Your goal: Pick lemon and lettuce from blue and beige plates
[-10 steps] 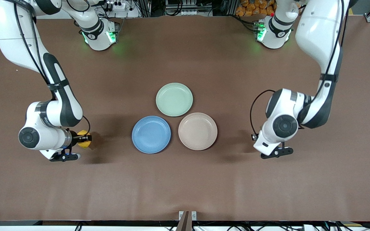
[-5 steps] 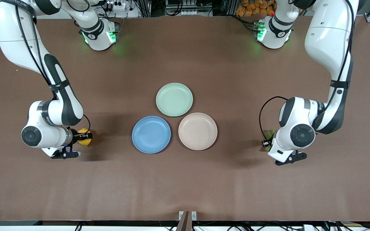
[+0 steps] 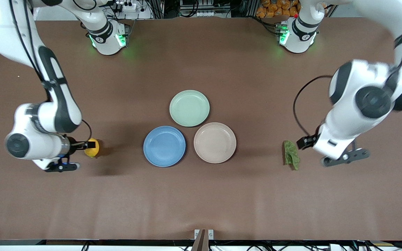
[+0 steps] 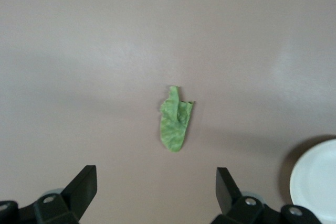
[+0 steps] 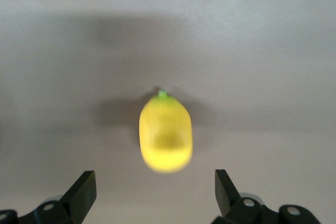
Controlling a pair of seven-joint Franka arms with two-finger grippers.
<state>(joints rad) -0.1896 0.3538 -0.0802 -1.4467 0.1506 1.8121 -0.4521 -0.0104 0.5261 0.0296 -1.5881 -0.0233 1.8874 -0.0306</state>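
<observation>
A: Starting at the right arm's end of the table, what was there?

B: The right gripper (image 5: 152,195) hung well above the table (image 3: 201,195), its fingers (image 5: 84,190) spread wide and holding nothing. The lemon (image 3: 91,147) lay on the bare cloth below it, clear of both fingertips, well apart from the plates.

A: And in the middle?

B: Three plates sat close together. The blue plate (image 3: 164,146) and the beige plate (image 3: 215,142) lay side by side, nearly touching, the blue one toward the right arm's end. The mint-green plate (image 3: 189,108) lay farther from the front camera than those two, touching or almost touching both. All three held nothing.

A: Then the left arm's end?

B: The lettuce (image 3: 291,154) lay flat and crumpled on the table, well apart from the beige plate. The left gripper (image 4: 156,192) was up over the table above it, jaws spread wide, gripping nothing. In the left wrist view the leaf showed between the two open fingertips but far below them, with the pale rim of a plate at the edge of that view.
</observation>
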